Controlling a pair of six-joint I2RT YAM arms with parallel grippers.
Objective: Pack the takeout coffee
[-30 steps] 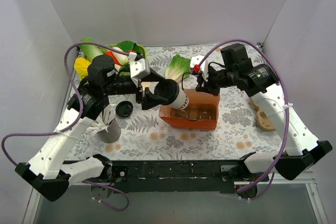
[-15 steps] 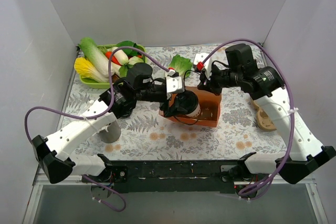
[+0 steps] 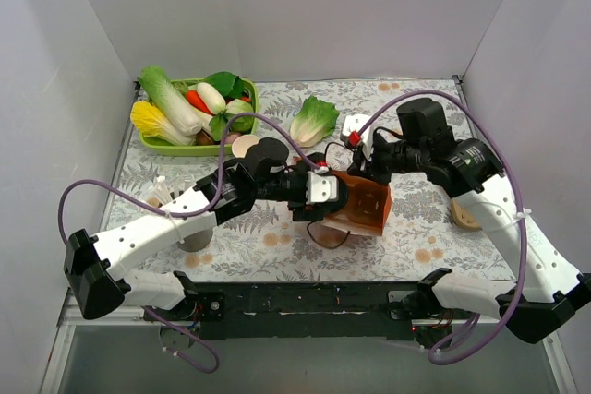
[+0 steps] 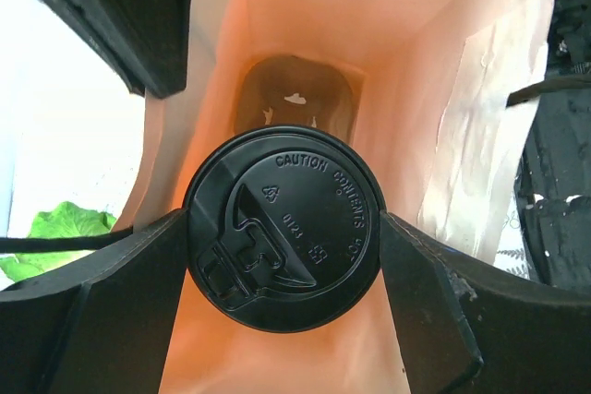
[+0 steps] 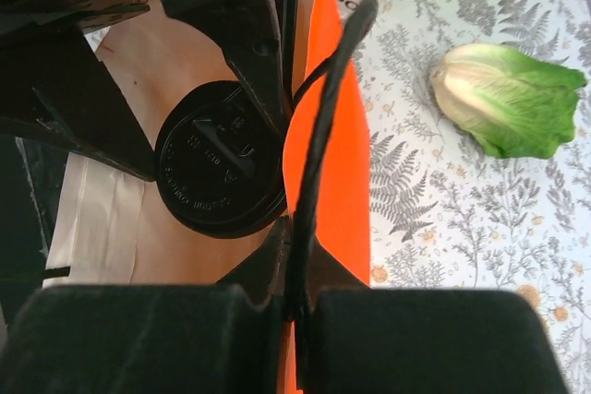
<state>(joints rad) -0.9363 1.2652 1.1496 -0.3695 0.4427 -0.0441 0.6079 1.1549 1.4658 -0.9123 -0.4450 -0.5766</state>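
The takeout coffee shows as a black round lid (image 4: pixel 284 228) in the left wrist view, with the cup body hidden behind it. My left gripper (image 4: pixel 284 224) is shut on it, one finger (image 4: pixel 120 320) on each side, and holds it inside the mouth of the orange paper bag (image 4: pixel 305 43). In the top view my left gripper (image 3: pixel 325 198) reaches into the bag (image 3: pixel 369 208) from the left. My right gripper (image 5: pixel 305 265) is shut on the bag's orange rim (image 5: pixel 337 182) and black cord handle, and the lid (image 5: pixel 222 173) shows just inside. It holds the bag's far edge (image 3: pixel 362 165).
A green tray (image 3: pixel 157 143) of vegetables stands at the back left. A loose lettuce (image 3: pixel 312 120) and an open-rimmed paper cup (image 3: pixel 245 145) lie behind the bag. A grey cup (image 3: pixel 194 237) stands under the left arm. A wooden object (image 3: pixel 466 219) lies at the right.
My left arm has lowered the lidded cup from over the bag into its mouth. The bag has tipped and shifted slightly right. The right gripper has kept its grip.
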